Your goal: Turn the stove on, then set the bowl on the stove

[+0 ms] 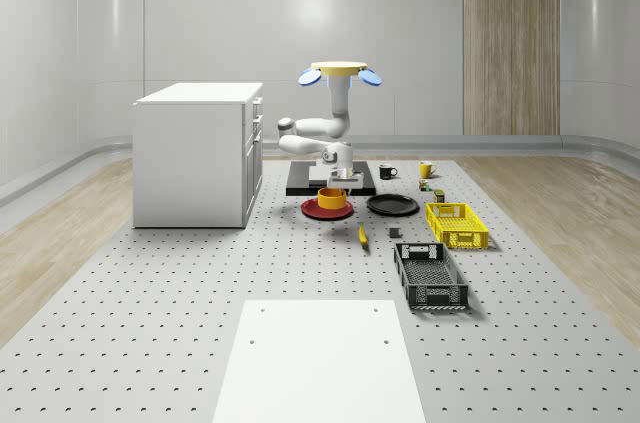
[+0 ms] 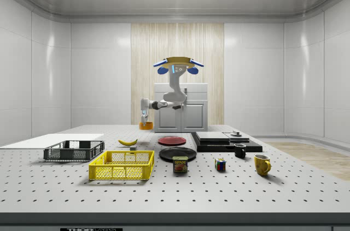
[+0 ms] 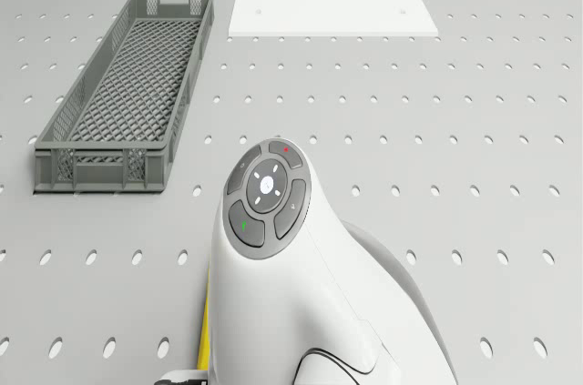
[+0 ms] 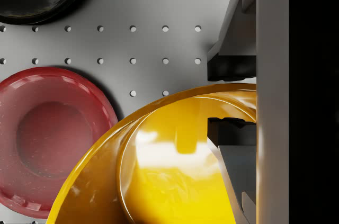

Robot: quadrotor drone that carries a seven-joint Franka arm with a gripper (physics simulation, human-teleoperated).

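Drone (image 1: 340, 71) hovered in the air, arm (image 1: 318, 130) hanging below it, bent at elbow, forearm reaching toward the whole-scene view's right then wrist turned down. Gripper (image 4: 231, 100) pointed straight down, fingers (image 4: 231, 68) clamped on the rim of the yellow bowl (image 4: 164, 166), one pad outside, one inside.

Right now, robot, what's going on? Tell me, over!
Drone hovering by the stove. Hand shut on the bowl rim, bowl lifted beside the red plate. Nothing blocking the stove.

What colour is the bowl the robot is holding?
The round glossy bowl is yellow-orange, clearest in the wrist view.
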